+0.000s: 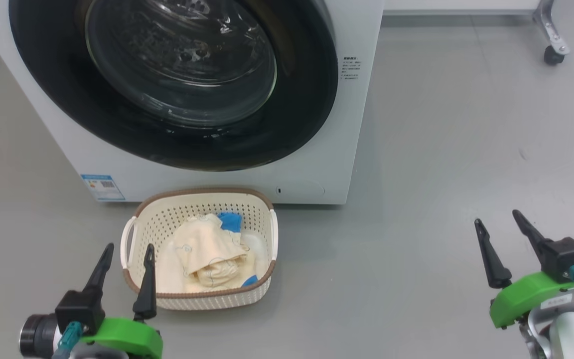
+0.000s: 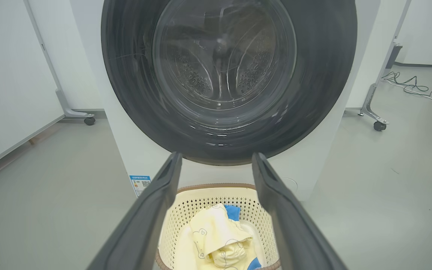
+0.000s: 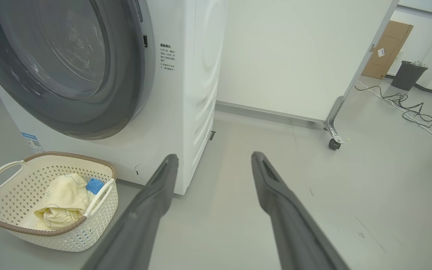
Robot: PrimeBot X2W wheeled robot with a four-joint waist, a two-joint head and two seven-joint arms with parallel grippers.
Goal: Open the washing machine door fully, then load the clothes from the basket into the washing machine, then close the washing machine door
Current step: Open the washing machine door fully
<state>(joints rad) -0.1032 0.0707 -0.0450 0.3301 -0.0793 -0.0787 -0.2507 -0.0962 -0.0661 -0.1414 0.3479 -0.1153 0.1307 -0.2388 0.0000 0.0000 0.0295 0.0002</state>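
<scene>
Head view: washing machine door (image 1: 182, 65) is shut flush against the washing machine (image 1: 359, 124), so step one is not yet begun. Basket (image 1: 202, 191) stands on the floor just in front of the machine, below the door's lower rim. Clothes (image 1: 207, 254) are heaped inside it, pale yellow over bits of blue. Left tool (image 1: 130, 245): jaws spread wide, holding nothing, inner finger just beside the basket's left handle. Right tool (image 1: 496, 216): likewise wide and empty, well apart to the right over bare floor.

Risks, as judged:
- The glossy black rim shows no clear handle. Right wrist view has a small dark feature at the door's right edge; cannot tell if it is the latch. A finger hooked on smooth rim may slip, leaving the door closed or only half open.
- Left tool, rising carelessly, could catch the handle and shove or tip the basket.
- Loose heap: one pinch may take only part, or trail cloth over the opening's edge and block closing.
</scene>
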